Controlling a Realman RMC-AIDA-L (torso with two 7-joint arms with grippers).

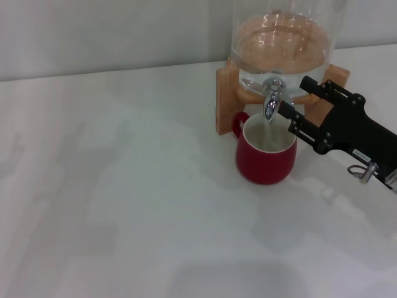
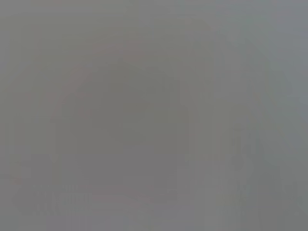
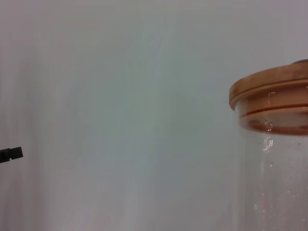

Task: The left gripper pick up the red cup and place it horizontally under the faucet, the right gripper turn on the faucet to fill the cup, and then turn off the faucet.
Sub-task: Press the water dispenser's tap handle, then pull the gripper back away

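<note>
1. Head view: red cup [image 1: 265, 155] upright on the white worktop [image 1: 124, 205] toward the far right corner, right under the faucet [image 1: 272, 99], handle turned to the wooden stand [image 1: 227, 99]; pale liquid visible inside, a thin stream seemingly running from the spout
2. Right gripper [image 1: 293, 104] reaching in from the right edge, fingers [image 1: 291, 113] set wide apart just beside the faucet; actual contact with the lever not clear
3. Left gripper absent from every view, so state impossible to tell; left wrist view blank grey
4. Likely handling: glazed ceramic, stiff, brittle, slick when wet, heavier once filled; best taken across the body, or by the loop handle
5. Writing: small white label [image 1: 361, 154] on the right gripper, unreadable; no brand on the cup or the glass dispenser [image 1: 285, 31]
</note>
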